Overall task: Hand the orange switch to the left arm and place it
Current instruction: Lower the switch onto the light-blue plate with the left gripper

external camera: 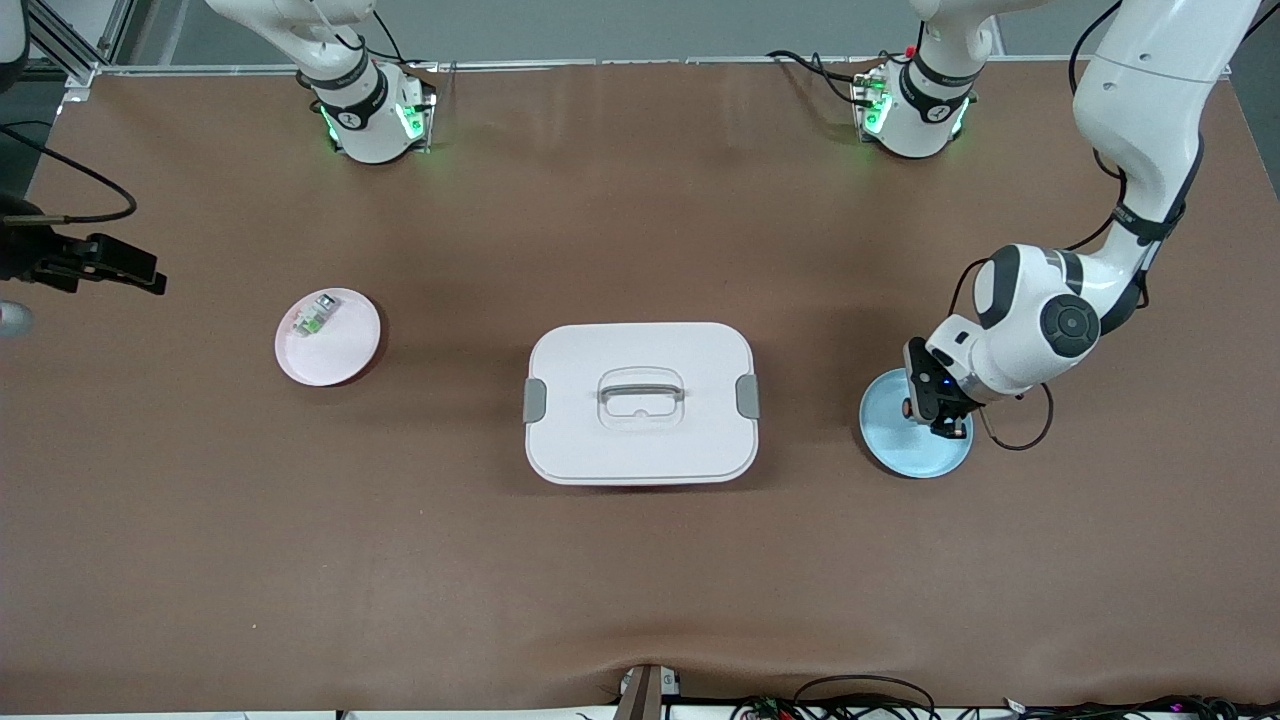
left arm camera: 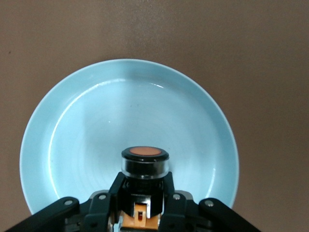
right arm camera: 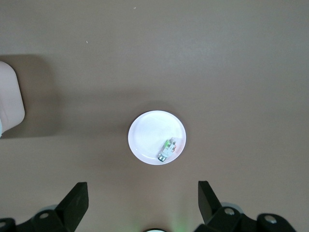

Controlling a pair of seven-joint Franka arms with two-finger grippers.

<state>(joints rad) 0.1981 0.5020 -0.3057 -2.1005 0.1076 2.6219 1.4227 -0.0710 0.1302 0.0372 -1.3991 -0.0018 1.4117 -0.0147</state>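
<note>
My left gripper (external camera: 935, 415) is shut on the orange switch (left arm camera: 145, 162), low over the light blue plate (external camera: 905, 450) at the left arm's end of the table. In the left wrist view the left gripper (left arm camera: 145, 182) clasps the switch's black body, and its round orange cap points out over the blue plate (left arm camera: 96, 121). I cannot tell whether the switch touches the plate. My right gripper (right arm camera: 142, 193) is open and empty, high over the table above the pink plate (right arm camera: 149, 133). The white box (external camera: 640, 340) stands mid-table between the two plates.
The pink plate (external camera: 345, 355) at the right arm's end holds a small green-and-grey part (external camera: 315, 315), also seen in the right wrist view (right arm camera: 166, 149). A corner of the box (right arm camera: 9, 96) shows at that view's edge. Brown table surface lies around the box.
</note>
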